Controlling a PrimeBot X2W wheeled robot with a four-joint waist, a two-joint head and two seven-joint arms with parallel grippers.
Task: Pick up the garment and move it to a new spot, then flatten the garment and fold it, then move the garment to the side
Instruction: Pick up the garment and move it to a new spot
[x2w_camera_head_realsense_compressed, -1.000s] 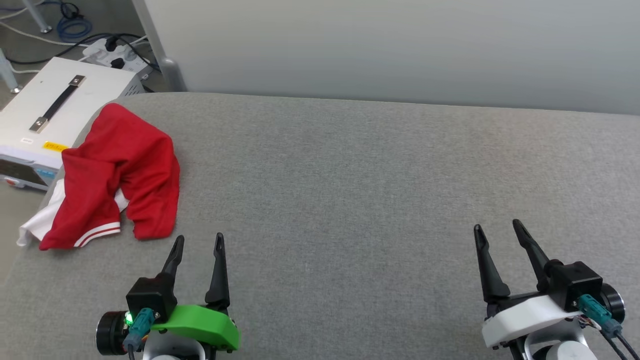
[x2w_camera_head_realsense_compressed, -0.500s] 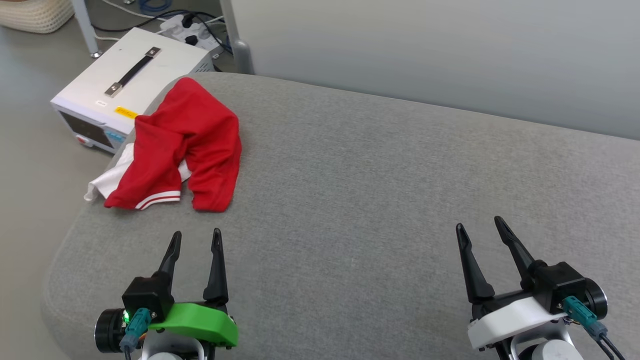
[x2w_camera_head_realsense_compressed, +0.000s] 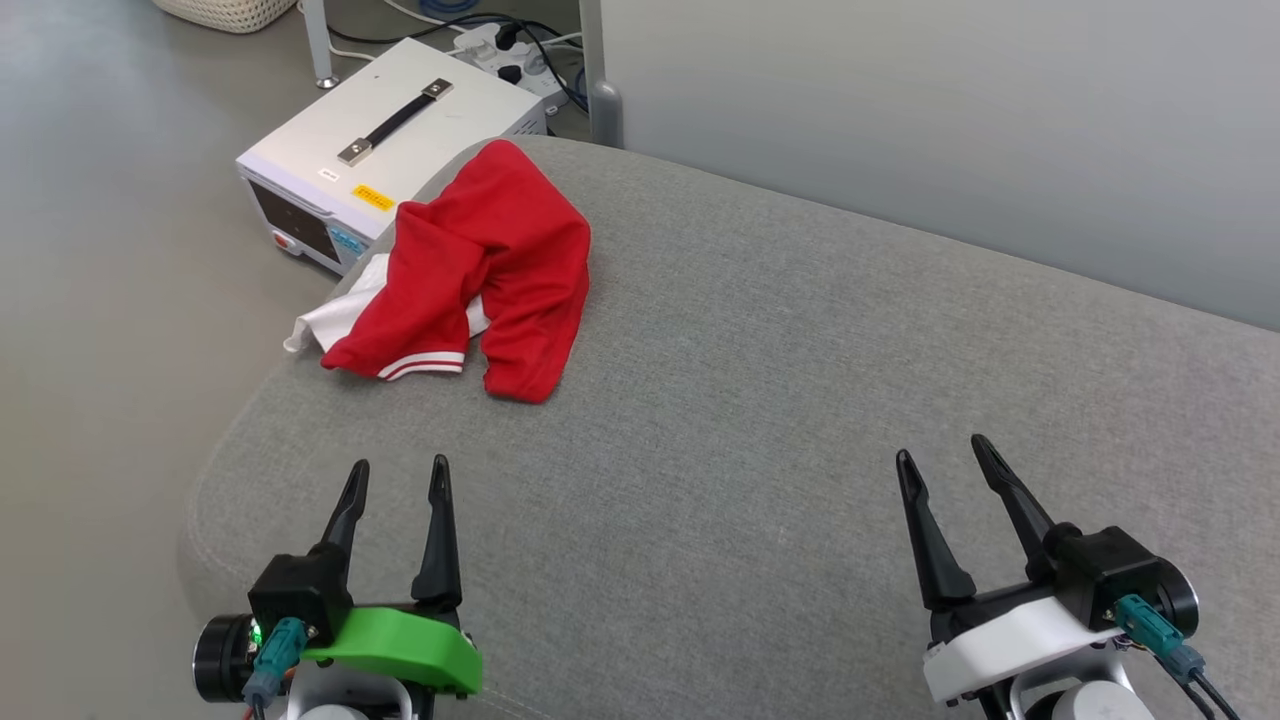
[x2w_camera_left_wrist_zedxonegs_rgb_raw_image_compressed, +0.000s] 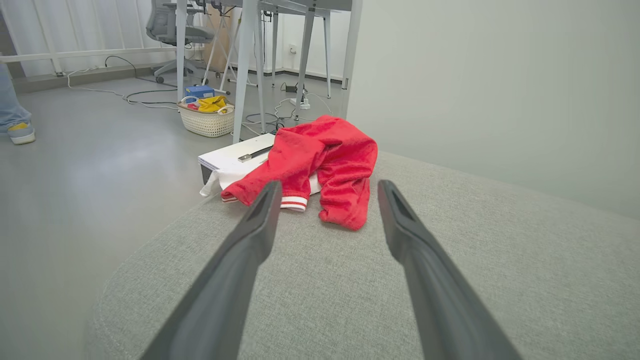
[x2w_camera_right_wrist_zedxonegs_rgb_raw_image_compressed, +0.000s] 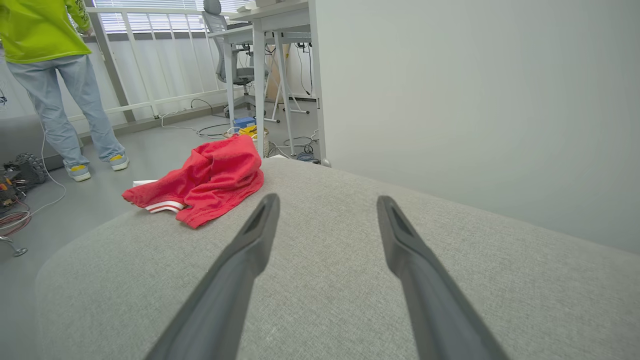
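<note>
On grey cushion (x2w_camera_head_realsense_compressed: 800, 400), crumpled garment (x2w_camera_head_realsense_compressed: 500, 240), lengthwise near-to-far

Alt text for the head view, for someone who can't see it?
A crumpled red garment lies at the left edge of a grey cushioned surface, near a white box on the floor. The left hand and right hand are open and empty in the foreground.

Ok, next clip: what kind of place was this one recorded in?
Probably a robotics lab or office workspace: a white instrument box and a cabled power strip sit on the bare floor, with metal-legged desks and an office chair behind.
</note>
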